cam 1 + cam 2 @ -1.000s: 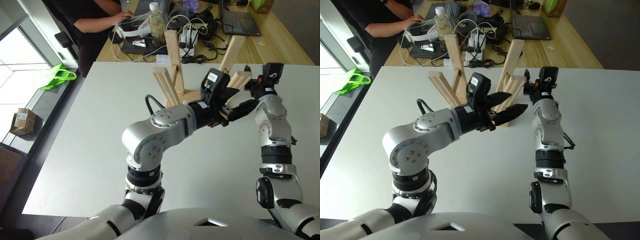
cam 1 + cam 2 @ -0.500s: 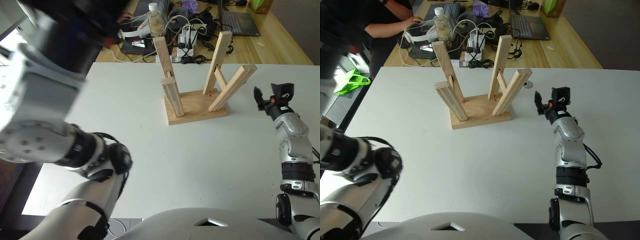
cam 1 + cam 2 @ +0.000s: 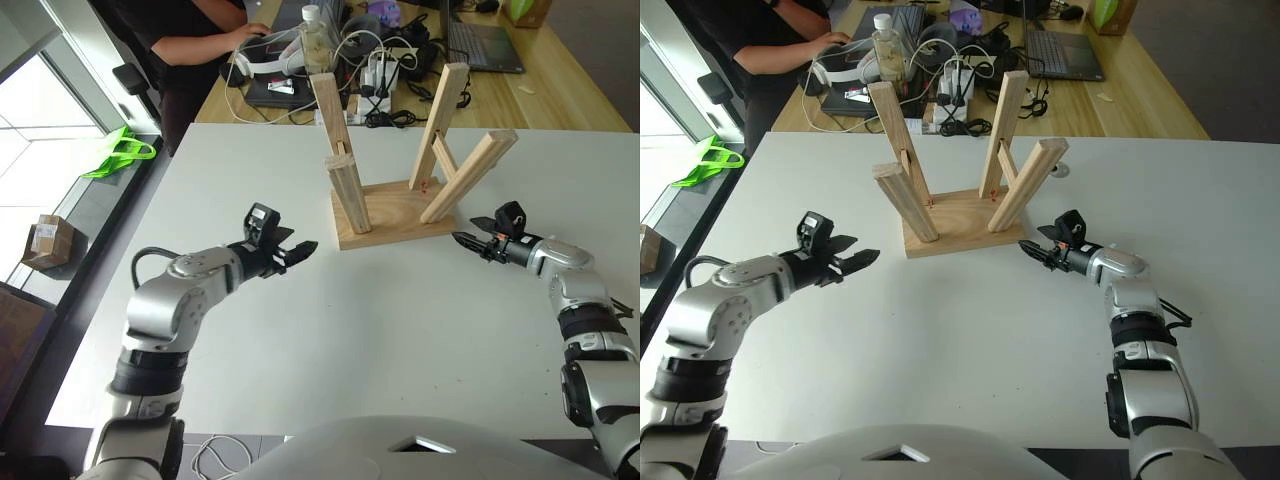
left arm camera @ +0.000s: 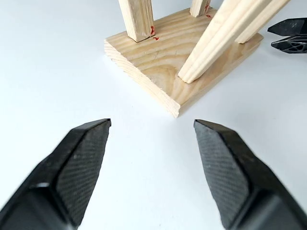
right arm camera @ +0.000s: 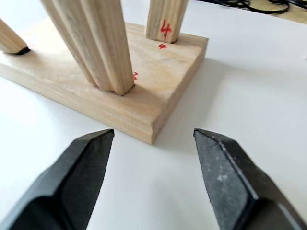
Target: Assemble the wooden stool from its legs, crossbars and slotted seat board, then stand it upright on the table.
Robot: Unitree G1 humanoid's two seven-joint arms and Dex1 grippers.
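Right wrist view: red marks on seat board (image 5: 160, 64) by the legs (image 5: 96, 38); left hand (image 4: 152, 122), right hand (image 5: 154, 132) both open, empty.

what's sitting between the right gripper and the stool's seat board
Nothing visible is. The open right gripper faces a corner of the seat board, with only bare table between them.

Stool (image 3: 395, 213) of pale unfinished wood, grain visible; table (image 3: 380, 330) smooth matt white; left gripper (image 4: 152, 123) pads (image 4: 84, 153) black, finely textured
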